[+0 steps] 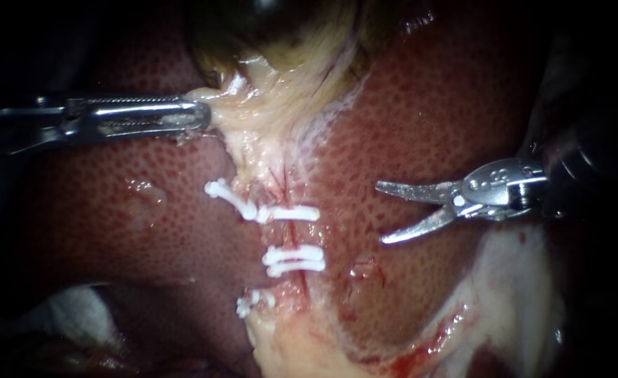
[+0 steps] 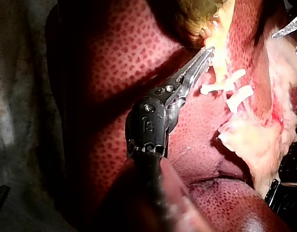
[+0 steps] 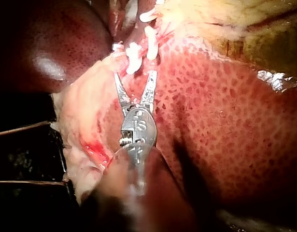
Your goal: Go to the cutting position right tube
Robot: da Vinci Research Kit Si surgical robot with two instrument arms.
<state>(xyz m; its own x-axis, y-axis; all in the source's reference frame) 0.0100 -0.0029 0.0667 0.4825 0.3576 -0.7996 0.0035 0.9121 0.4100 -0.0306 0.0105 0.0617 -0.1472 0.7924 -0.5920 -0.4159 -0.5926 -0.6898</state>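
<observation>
A thin reddish tube (image 1: 292, 234) runs down the pale strip between the liver lobes. White clips cross it above (image 1: 291, 213) and below (image 1: 293, 259). More clips lie to the left (image 1: 228, 196) and lower down (image 1: 253, 302). My right instrument (image 1: 381, 213) comes in from the right with its curved blades open, and its tips stand apart from the clips over the liver. In the right wrist view its open jaws (image 3: 135, 75) point at the clips (image 3: 134, 58). My left instrument (image 1: 204, 116) is shut on pale tissue (image 1: 253, 112) below the gallbladder (image 1: 274, 28), which also shows in the left wrist view (image 2: 206, 52).
Dark red liver (image 1: 427, 105) lies on both sides of the strip. Pale fatty tissue (image 1: 518, 280) with some blood lies at the lower right. White gauze (image 1: 78, 308) sits at the lower left. A small raw spot (image 1: 364, 269) marks the liver near the lower clips.
</observation>
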